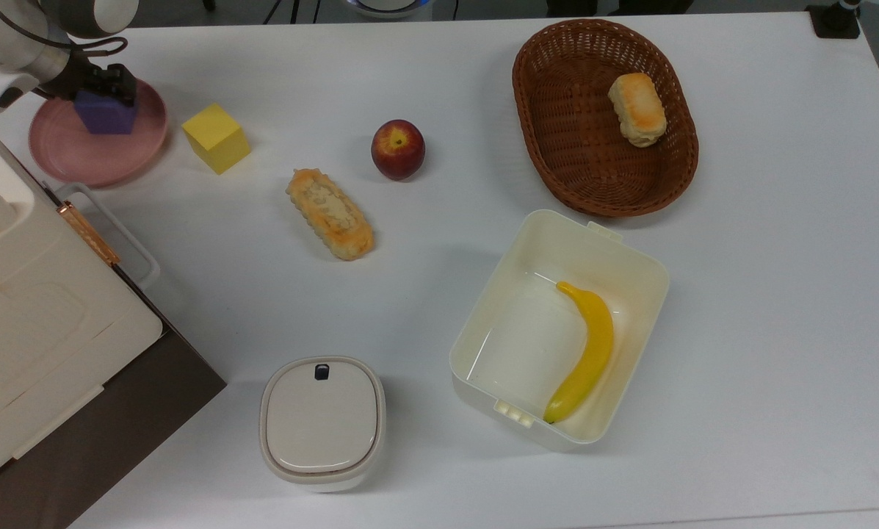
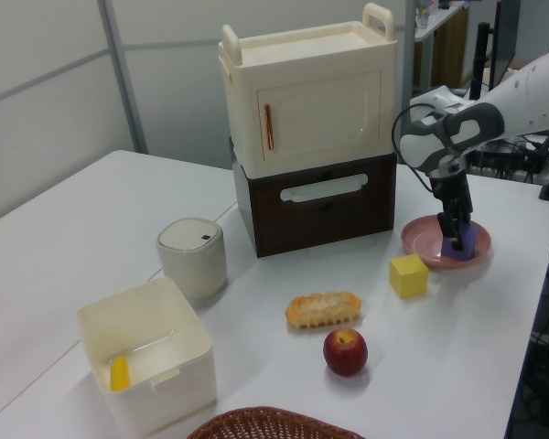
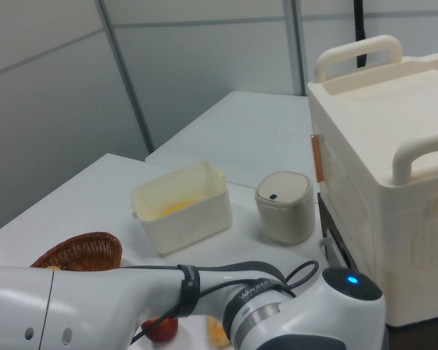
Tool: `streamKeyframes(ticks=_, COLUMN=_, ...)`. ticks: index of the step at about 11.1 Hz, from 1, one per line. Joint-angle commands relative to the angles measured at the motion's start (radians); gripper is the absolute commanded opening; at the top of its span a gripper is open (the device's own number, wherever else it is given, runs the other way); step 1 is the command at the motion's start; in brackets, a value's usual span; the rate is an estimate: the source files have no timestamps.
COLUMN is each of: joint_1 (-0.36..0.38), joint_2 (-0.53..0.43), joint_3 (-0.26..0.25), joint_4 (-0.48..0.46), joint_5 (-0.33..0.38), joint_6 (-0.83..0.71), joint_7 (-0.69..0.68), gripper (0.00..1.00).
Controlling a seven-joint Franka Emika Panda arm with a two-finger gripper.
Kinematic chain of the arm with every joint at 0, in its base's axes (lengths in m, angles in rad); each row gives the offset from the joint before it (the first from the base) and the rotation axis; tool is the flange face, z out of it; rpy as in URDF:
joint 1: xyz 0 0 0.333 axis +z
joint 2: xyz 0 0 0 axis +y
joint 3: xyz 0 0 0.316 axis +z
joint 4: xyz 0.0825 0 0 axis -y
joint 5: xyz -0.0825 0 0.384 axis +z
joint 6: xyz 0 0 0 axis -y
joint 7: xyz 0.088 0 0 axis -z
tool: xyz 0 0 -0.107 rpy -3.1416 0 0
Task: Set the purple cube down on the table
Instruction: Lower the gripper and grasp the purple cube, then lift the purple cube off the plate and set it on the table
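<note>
Purple cube (image 1: 103,117) on pink plate (image 1: 72,150), jaws straddling it, grip state unclear

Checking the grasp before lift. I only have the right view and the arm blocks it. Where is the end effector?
Observer: In the top view, the end effector is down at the small matte purple foam cube.
Operator: Cube lifted?
Observer: No. The left view shows it sitting on the round pink plate.
Operator: Anything close by?
Observer: A yellow foam cube stands on the white table, to the top view's right of the plate and apart from it.
</note>
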Motion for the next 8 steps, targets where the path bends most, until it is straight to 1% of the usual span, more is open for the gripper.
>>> streamKeyframes(ticks=1, joint_1=0.023, joint_2=-0.052, joint_3=-0.003, joint_4=-0.005, joint_5=-0.016, joint_6=-0.002, joint_7=0.01, gripper=0.49)
streamKeyframes(ticks=2, joint_1=0.023, joint_2=-0.079, joint_3=0.005, joint_4=-0.003, joint_5=-0.013, joint_6=-0.04, joint_7=0.01, gripper=0.49)
streamKeyframes(ticks=3, joint_1=0.041, joint_2=-0.109, joint_3=0.008, joint_4=0.012, joint_5=-0.005, joint_6=-0.089, joint_7=0.01, gripper=0.5)
streamKeyframes(ticks=5, joint_1=0.118, joint_2=-0.13, joint_3=0.008, joint_4=0.041, joint_5=0.007, joint_6=-0.172, joint_7=0.016, gripper=0.51)
streamKeyframes(ticks=6, joint_1=0.165, joint_2=-0.13, joint_3=0.006, joint_4=0.049, joint_5=0.029, joint_6=-0.201, joint_7=0.062, gripper=0.51)
streamKeyframes(ticks=8, joint_1=0.25, joint_2=-0.13, joint_3=0.008, joint_4=0.049, joint_5=0.059, joint_6=-0.209, joint_7=0.192, gripper=0.51)
